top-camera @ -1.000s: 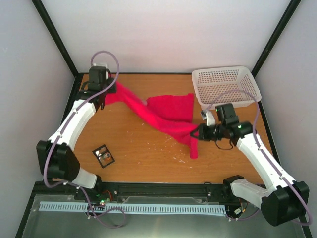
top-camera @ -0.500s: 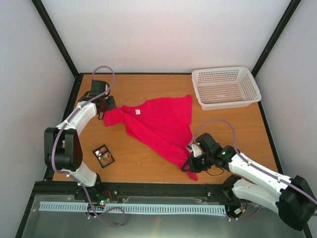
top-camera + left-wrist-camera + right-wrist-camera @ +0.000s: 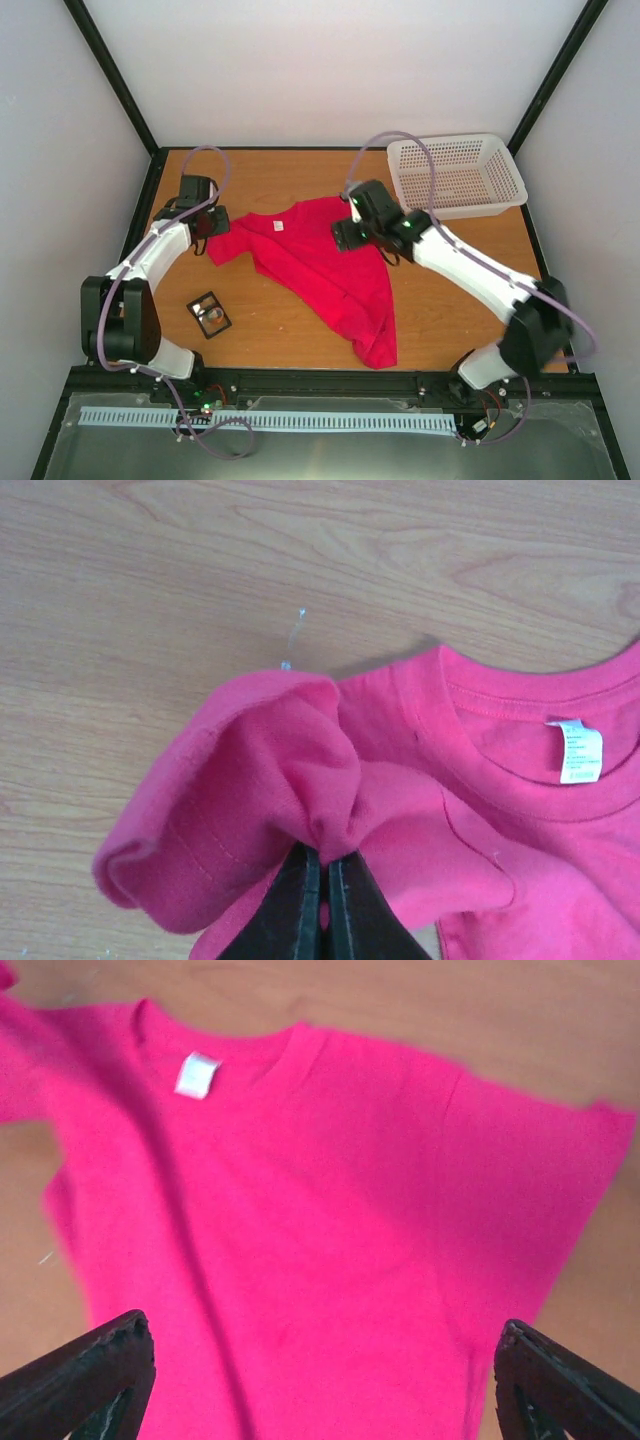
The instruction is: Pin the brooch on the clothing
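The crimson T-shirt (image 3: 340, 1220) lies spread front-up over the wooden desk (image 3: 520, 1020), filling most of the slightly blurred view. Its neckline sits at the upper left, with a small white label (image 3: 197, 1074) inside the collar. One short sleeve reaches out to the right. The right claw (image 3: 320, 1330) hangs above the cloth, its two dark fingers (image 3: 90, 1380) set far apart in the bottom corners, gripping nothing.
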You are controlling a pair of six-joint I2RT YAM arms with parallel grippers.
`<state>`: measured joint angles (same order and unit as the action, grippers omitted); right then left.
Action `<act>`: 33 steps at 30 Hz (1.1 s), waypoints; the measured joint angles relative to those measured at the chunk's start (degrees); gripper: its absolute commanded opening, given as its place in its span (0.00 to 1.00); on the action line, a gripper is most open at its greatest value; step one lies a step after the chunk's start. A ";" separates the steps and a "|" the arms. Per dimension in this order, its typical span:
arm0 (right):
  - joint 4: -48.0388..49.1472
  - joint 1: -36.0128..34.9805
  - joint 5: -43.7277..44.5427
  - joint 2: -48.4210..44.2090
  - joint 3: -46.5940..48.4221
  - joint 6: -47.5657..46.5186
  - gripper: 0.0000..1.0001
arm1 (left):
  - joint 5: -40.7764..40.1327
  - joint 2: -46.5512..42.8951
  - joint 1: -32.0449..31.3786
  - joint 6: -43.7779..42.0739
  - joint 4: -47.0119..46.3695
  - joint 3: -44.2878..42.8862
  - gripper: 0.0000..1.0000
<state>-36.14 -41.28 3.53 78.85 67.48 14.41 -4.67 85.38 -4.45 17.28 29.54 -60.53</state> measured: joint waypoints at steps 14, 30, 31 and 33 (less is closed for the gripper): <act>7.80 10.03 3.61 44.65 34.97 -19.58 0.94 | 1.99 -6.91 0.00 -4.20 -5.79 7.80 0.01; -5.44 12.07 -3.19 71.43 66.71 -22.36 0.79 | 3.54 -6.91 0.00 -5.75 -7.30 7.89 0.01; -5.27 12.33 -3.85 71.23 66.20 -21.97 0.74 | 3.67 -6.91 0.00 -5.79 -7.30 7.89 0.01; -5.18 12.63 -4.81 70.95 65.46 -21.59 0.63 | 3.85 -6.91 0.00 -5.84 -7.32 7.89 0.01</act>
<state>-41.32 -28.64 -1.28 149.80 132.94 -7.18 -0.82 78.48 -4.45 11.44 22.22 -52.64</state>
